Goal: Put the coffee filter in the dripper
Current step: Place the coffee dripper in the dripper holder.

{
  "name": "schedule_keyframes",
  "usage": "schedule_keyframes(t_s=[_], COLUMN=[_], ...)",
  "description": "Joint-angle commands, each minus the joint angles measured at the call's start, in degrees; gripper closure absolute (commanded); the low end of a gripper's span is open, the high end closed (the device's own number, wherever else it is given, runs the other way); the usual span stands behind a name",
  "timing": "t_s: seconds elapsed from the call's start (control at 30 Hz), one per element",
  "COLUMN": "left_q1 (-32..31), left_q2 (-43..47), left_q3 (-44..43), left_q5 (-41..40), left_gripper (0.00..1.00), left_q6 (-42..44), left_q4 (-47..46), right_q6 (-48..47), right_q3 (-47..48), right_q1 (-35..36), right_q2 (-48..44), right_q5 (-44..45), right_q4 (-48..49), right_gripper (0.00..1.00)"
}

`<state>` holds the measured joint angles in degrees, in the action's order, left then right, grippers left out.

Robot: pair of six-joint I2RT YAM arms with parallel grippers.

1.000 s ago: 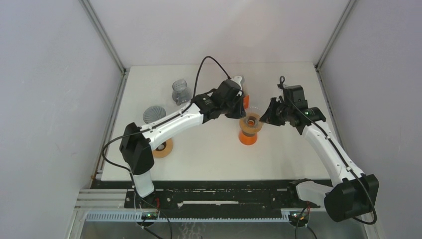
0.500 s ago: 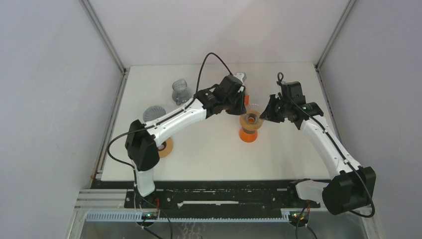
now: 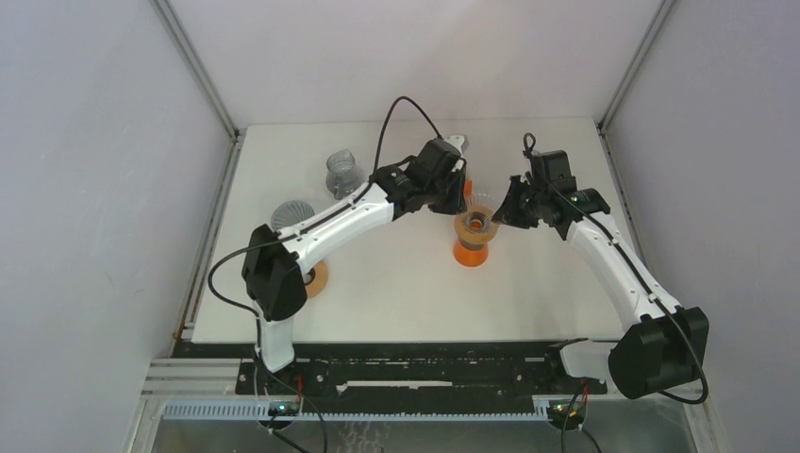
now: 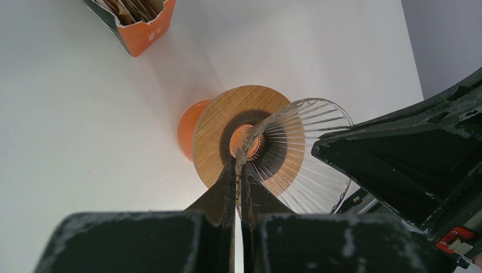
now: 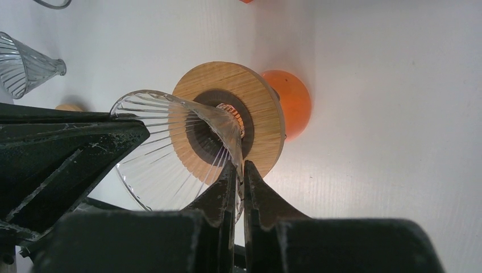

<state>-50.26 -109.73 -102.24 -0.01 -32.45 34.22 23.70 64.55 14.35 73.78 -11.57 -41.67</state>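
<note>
orange box (image 4: 145, 31): cut (top edge) | glass cone (image 5: 25, 68): cut left

You see the dripper (image 4: 298, 151) above the stand (image 4: 219, 122) on the surface (image 4: 85, 125), with the left claw (image 4: 239, 166) and right claw (image 5: 239, 170) flanking it. The filter box (image 4: 142, 28) lies behind.

Hemmed on both sides at the glass dripper (image 4: 301, 153): left gripper (image 4: 239, 170) and right gripper (image 5: 239, 173) pinching its rim. Open table (image 3: 425, 302) in front. Filter box (image 4: 136, 23) close behind; glass carafe (image 3: 343, 173), second dripper (image 3: 292, 215), wooden ring (image 3: 314, 279) along the left.
</note>
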Motion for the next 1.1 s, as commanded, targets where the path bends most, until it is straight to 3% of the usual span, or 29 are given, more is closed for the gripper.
schedule_keyframes(t_s=[0.0,0.67,1.07], left_q1=[-3.0,-2.49,-2.3], left_q2=[-8.04,-11.65,-11.09], left_q3=[3.12,6.14,6.63], left_q5=[8.2,6.71,5.91], left_gripper=[1.0,1.0,1.0], left_q6=[0.53,0.64,0.8], left_q4=[5.07,5.86,6.12], right_q6=[-0.37,0.73,-0.21], right_q3=[-0.74,1.45,-0.58], right_q1=[4.16,5.32,3.82], right_q2=[4.25,5.25,11.0], right_q5=[-4.03,-4.15,-2.2], right_q4=[-1.01,-0.52,-0.49], right_gripper=[1.0,1.0,1.0])
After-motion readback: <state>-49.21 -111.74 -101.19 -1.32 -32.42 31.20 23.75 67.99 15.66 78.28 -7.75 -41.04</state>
